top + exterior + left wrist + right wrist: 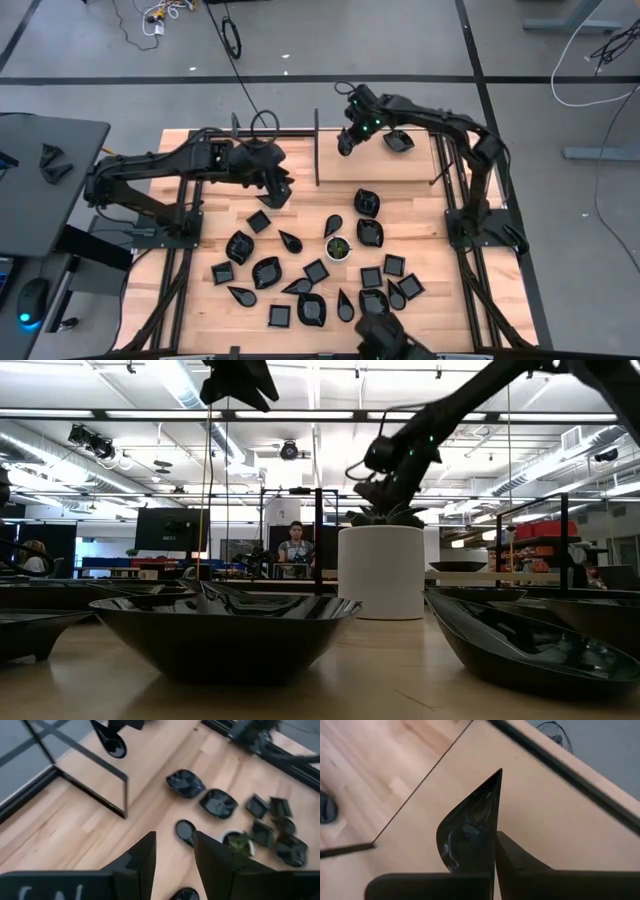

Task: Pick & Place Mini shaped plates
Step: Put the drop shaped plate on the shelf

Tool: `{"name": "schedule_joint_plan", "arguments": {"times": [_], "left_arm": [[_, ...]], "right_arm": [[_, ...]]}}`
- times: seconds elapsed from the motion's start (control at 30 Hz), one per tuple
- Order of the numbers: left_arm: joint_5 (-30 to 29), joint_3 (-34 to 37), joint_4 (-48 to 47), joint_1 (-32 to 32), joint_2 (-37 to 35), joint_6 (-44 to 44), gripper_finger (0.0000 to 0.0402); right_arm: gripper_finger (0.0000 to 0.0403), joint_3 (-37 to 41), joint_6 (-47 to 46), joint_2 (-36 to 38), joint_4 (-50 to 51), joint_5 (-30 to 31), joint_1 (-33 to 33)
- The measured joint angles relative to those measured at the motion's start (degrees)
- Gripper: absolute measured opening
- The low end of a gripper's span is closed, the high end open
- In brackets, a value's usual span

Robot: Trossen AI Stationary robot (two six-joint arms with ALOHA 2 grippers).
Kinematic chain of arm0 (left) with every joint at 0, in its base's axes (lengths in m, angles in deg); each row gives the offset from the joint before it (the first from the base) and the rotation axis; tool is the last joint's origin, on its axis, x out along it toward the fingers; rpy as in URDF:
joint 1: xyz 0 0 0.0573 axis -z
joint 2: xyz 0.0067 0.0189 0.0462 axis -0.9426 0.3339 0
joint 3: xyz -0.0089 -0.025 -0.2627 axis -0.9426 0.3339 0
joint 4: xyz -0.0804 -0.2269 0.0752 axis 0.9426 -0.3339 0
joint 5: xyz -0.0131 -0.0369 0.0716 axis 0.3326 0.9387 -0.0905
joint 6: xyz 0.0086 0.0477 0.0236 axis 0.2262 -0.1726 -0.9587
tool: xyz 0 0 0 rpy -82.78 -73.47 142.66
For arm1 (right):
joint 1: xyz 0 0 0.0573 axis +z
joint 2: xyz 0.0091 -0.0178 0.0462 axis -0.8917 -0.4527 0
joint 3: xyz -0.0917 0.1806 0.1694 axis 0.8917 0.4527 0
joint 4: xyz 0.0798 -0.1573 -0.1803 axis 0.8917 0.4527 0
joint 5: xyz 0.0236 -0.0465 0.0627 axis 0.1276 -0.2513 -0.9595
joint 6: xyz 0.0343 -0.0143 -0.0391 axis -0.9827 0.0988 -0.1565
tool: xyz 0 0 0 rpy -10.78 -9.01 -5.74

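Right gripper [349, 140] is raised over the far part of the pale wooden table [200, 300], beside the upright black divider bar [317, 148]. Its jaws are clamped edge-on on a glossy black teardrop-shaped mini plate [470, 827]. One more black dish [399, 140] lies alone in the far right corner; judged the drop zone. The remaining glossy black square, teardrop and leaf dishes [266, 271] are scattered over the near half, around a small round white cup with green inside [339, 248].

Step in hand, as judged: carrying the pinched plate to set down. To do it well: lower until the plate is close to the wood, level it before letting go, stay clear of the divider bar and the dish already there.

Left gripper [172, 862] hangs mid-table with jaws apart and nothing between them, waiting.

Views: the right wrist view shows the grip closest, the plate's pointed tip sticking out past the fingers. The high view gives the layout and both arms' places. The low view shows the height above the table, but near dishes [225, 630] block most of the rest.
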Motion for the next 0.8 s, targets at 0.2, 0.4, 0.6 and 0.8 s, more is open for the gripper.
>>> {"name": "schedule_joint_plan", "arguments": {"times": [0.2,0.4,0.6,0.8], "left_arm": [[-5.9,0.0,0.1,0.0,0.0,3.7,0.0135],[-8.8,0.0,0.6,0.0,0.0,5.8,0.0135],[-10.2,0.0,0.9,0.0,0.0,8.1,0.0135],[-10.2,0.0,2.2,0.0,0.0,9.2,0.0135]], "right_arm": [[0.0009,0.0,1.5,-3.7,-4.2,-5.1,-2.5],[0.0010,0.0,1.9,-5.2,-6.2,-5.6,-2.7],[0.0011,0.0,2.8,-5.2,-7.3,-5.6,-2.8],[0.0014,0.0,1.5,-5.2,-7.3,-2.9,-2.8]]}}
